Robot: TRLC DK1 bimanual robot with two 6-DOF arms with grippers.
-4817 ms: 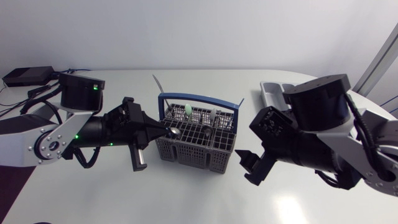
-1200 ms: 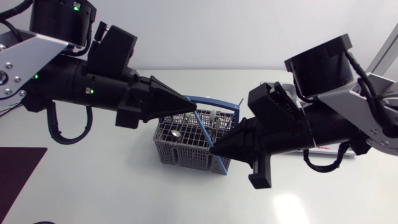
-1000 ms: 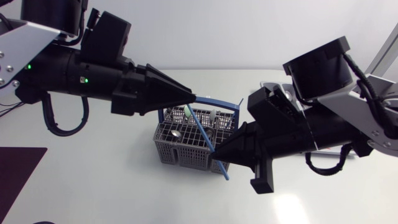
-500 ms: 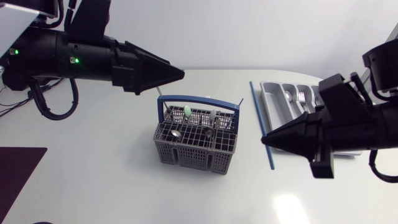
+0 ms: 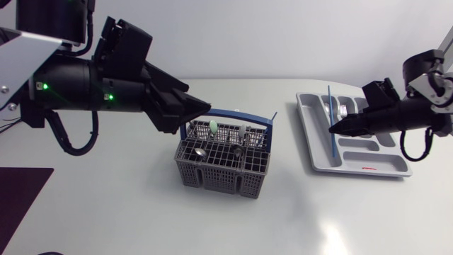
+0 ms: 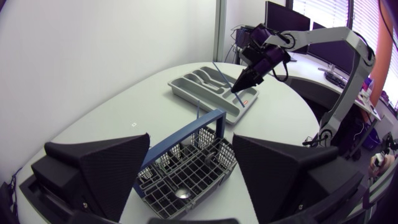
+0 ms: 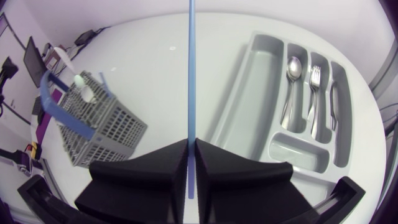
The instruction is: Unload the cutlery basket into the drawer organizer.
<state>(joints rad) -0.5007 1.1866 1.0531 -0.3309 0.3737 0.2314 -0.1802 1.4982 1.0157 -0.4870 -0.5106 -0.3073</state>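
Left gripper [image 5: 204, 108]: wide open and empty, poised above the basket [image 5: 212, 177], mesh showing between the fingers in the left wrist view.
Right gripper [image 5: 334, 129]: clamped tight on a thin blue stick [image 5: 330, 106], over the organizer [image 5: 375, 168].
Stick: long end jutting ahead of the fingers, short end behind; in the head view lying across the organizer's long side compartment, contact with the tray impossible to judge.
Basket: mid-tabletop [image 5: 141, 212], blue handle [image 5: 226, 112] up; a spoon [image 5: 200, 151] and a pale green piece [image 5: 212, 127] poking from the cells, the rest hard to make out through the mesh.
Organizer: well apart from the basket, on the right arm's side; a spoon [image 7: 291, 81] and a fork [image 7: 315, 87] in neighbouring narrow slots; a third piece beside them too thin to identify; far corner hidden behind the right arm in the head view.
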